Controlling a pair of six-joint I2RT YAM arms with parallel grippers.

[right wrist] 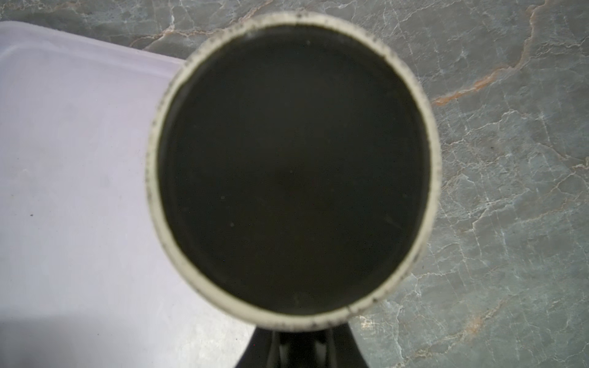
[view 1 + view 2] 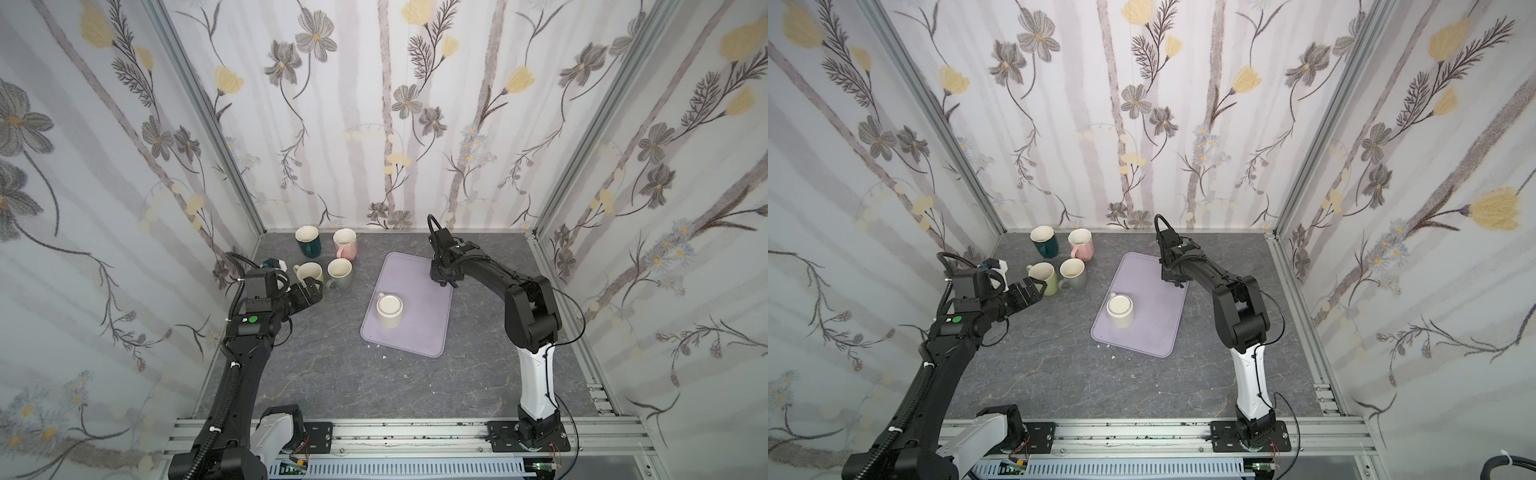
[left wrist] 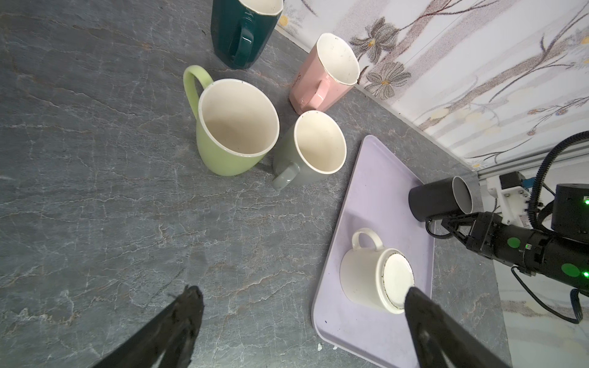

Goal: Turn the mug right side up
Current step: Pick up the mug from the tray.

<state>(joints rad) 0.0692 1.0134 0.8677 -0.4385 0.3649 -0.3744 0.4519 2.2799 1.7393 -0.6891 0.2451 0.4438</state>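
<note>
A black mug (image 3: 438, 200) stands upside down at the far right corner of the lavender tray (image 2: 419, 328). In the right wrist view its dark base with a pale foot ring (image 1: 293, 165) fills the frame. My right gripper (image 3: 446, 224) is shut at the mug's handle. In both top views the wrist covers most of that mug. A white mug (image 2: 389, 309) also stands upside down on the tray, nearer the left edge, with nothing touching it. My left gripper (image 2: 313, 289) hangs open over the table beside the upright mugs, its jaws wide and empty.
Several upright mugs cluster at the back left: dark green (image 2: 308, 241), pink (image 2: 345, 243), light green (image 2: 309, 274) and grey (image 2: 340, 274). Papered walls close the table in on three sides. Small white crumbs lie by the tray's near edge.
</note>
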